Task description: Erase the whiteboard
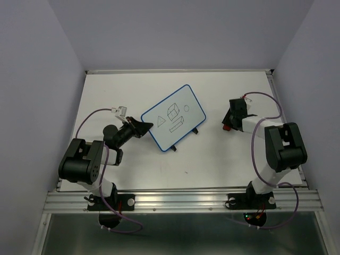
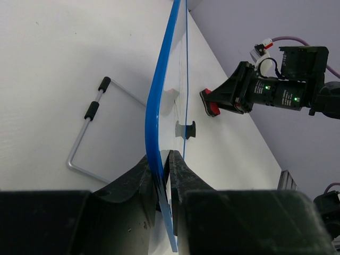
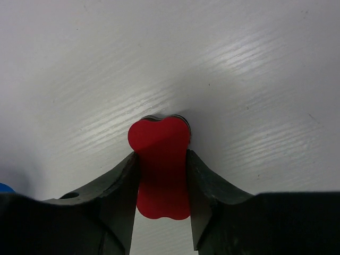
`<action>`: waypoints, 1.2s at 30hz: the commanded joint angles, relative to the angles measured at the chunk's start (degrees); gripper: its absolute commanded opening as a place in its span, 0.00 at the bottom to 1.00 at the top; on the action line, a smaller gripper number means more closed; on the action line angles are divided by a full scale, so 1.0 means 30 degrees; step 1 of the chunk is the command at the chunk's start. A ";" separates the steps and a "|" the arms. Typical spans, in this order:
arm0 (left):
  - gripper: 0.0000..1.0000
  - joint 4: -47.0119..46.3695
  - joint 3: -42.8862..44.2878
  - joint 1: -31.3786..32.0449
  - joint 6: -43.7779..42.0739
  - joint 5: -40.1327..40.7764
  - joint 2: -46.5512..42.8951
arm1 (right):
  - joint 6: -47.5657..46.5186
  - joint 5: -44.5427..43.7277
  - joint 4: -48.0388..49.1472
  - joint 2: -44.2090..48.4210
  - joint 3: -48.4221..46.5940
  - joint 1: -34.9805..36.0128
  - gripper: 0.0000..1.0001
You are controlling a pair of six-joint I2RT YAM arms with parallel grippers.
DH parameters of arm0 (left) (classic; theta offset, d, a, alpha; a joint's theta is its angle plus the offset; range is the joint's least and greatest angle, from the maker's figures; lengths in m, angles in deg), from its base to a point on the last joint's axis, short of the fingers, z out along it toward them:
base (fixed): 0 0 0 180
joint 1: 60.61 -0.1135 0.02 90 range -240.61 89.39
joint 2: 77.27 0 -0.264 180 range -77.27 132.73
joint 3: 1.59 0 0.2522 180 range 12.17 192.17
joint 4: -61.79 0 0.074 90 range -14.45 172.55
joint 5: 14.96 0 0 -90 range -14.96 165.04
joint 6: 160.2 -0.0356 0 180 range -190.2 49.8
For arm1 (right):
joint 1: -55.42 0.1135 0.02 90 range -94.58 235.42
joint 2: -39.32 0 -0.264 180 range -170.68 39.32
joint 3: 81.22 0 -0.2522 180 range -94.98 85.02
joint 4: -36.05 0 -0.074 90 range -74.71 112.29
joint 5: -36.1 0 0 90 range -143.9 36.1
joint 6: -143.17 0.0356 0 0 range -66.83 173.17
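Both claws had hold of something.
The left claw (image 1: 139, 127) pinched the near left rim of the whiteboard (image 1: 175, 117), which sat askew mid-table (image 1: 159, 164) with its black shapes showing. Well off to its right, the right claw (image 1: 229, 124) squeezed a red eraser (image 3: 161, 143).

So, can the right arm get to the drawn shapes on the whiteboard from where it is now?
Probably yes: nothing lies between the right gripper, closed on the red eraser, and the whiteboard; the left gripper clamps only its opposite edge.
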 commanded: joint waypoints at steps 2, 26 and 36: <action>0.00 -0.3046 -0.0395 0.0304 -0.1787 0.0573 0.0109 | -0.0224 -0.0040 0.0853 0.0483 -0.0373 -0.0126 0.33; 0.00 -0.2928 -0.0247 0.0333 -0.1846 0.0749 0.0491 | -0.8897 0.8165 0.7797 -0.1242 -0.4531 0.7929 0.01; 0.00 -0.3456 -0.0482 0.0333 -0.1787 0.0983 0.0637 | -0.9688 0.9156 0.9492 -0.2123 -0.3421 1.0216 0.01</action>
